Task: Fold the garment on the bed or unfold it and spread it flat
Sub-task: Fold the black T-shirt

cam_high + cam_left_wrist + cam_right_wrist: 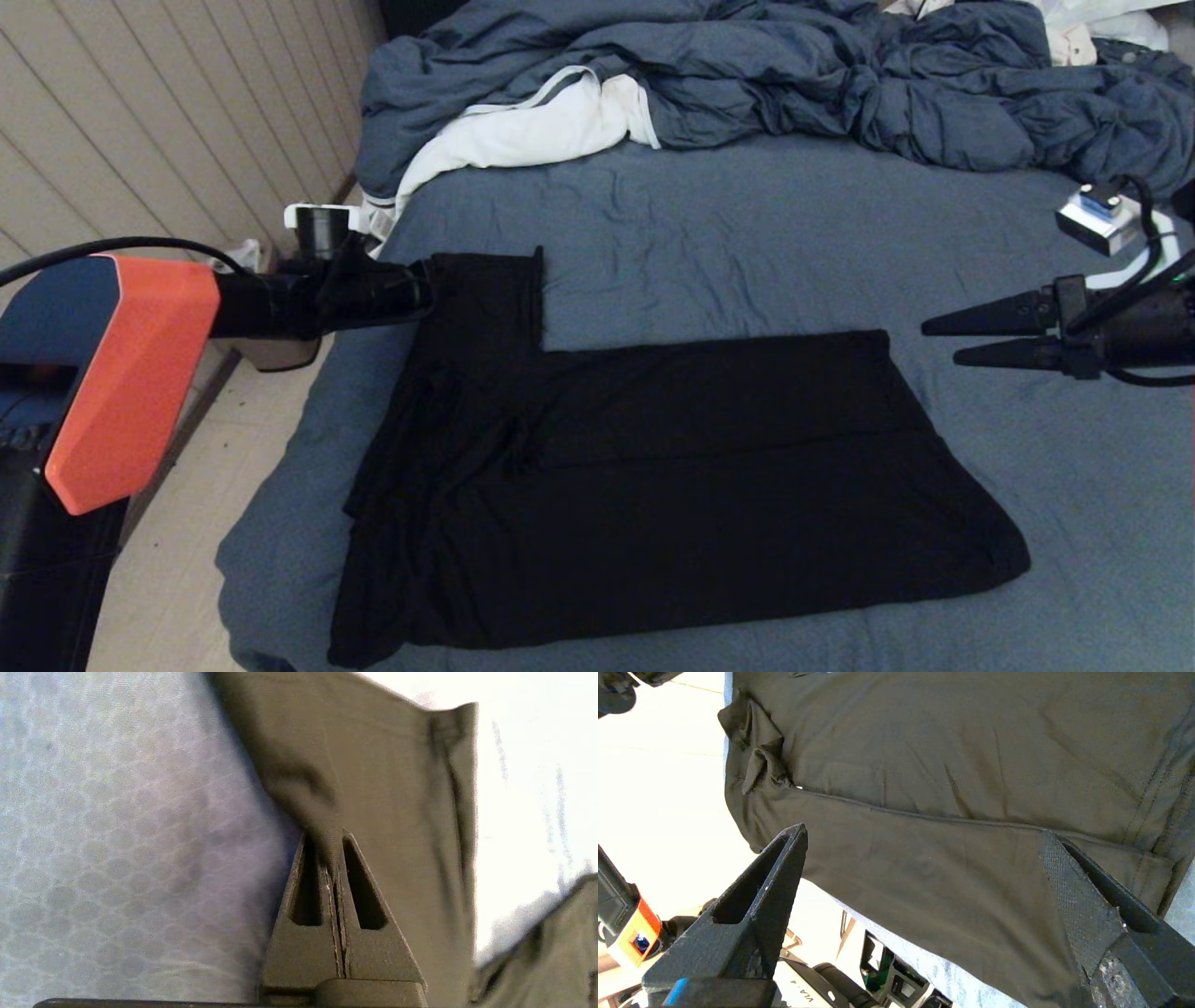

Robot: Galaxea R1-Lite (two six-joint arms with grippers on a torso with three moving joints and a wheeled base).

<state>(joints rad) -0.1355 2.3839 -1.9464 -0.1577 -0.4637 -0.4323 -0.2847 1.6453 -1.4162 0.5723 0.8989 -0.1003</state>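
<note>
The garment (653,467), a plain black T-shirt, lies flat on the bed (747,243) with one sleeve reaching toward the far left. My left gripper (425,285) is at that sleeve's outer edge, shut on a pinch of the black cloth. In the left wrist view the gripper (329,840) has its fingers pressed together with a fold of garment (397,788) between the tips. My right gripper (941,343) hovers open just off the garment's far right corner, holding nothing. The right wrist view shows that gripper (924,833) spread wide over the garment (948,742).
A crumpled blue-grey duvet (840,75) and a white cloth (523,126) are heaped along the bed's far side. The bed's left edge drops to the floor (187,560) beside a panelled wall (140,121). Bare sheet lies right of the garment.
</note>
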